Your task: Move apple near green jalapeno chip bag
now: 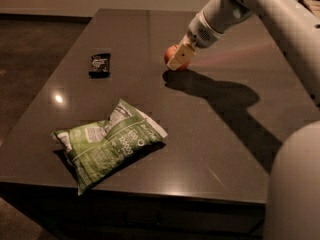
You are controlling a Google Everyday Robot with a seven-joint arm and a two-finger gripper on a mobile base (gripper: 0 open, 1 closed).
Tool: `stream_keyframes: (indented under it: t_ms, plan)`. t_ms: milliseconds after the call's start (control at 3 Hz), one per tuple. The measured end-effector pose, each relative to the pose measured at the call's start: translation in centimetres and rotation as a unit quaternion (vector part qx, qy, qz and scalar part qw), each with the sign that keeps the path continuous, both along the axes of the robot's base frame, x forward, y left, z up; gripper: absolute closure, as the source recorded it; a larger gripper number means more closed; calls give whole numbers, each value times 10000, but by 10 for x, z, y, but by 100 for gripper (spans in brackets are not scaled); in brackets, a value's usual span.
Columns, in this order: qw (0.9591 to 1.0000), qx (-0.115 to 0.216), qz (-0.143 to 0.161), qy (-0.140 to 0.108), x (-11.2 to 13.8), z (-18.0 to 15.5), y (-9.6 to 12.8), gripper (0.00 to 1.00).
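The small red apple (pixel 171 55) is at the far middle of the dark table (pixel 215 134), held between the fingers of my gripper (pixel 178 58). The gripper is shut on the apple and comes in from the upper right on the white arm. Its pale near finger (pixel 181 54) covers the apple's right side. The apple looks to be just above the tabletop, with its shadow right below it. The green jalapeno chip bag (pixel 107 143) lies flat near the front left edge of the table, well away from the apple, to the front left of it.
A small black wrapper (pixel 100 64) lies on the far left of the table. The robot's white body (pixel 295 184) fills the lower right corner. The arm casts a long shadow (pixel 225 101) across the table's right half.
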State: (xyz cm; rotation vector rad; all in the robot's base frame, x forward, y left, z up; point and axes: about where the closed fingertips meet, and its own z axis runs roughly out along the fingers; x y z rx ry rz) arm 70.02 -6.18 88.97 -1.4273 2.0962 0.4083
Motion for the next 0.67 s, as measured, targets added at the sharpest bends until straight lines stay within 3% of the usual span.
stream_keyframes:
  t_ms: [333, 667]
  plan:
    - [9985, -33, 548, 88, -48, 0, 16, 100]
    - [9925, -86, 1204, 167, -96, -6, 42, 100]
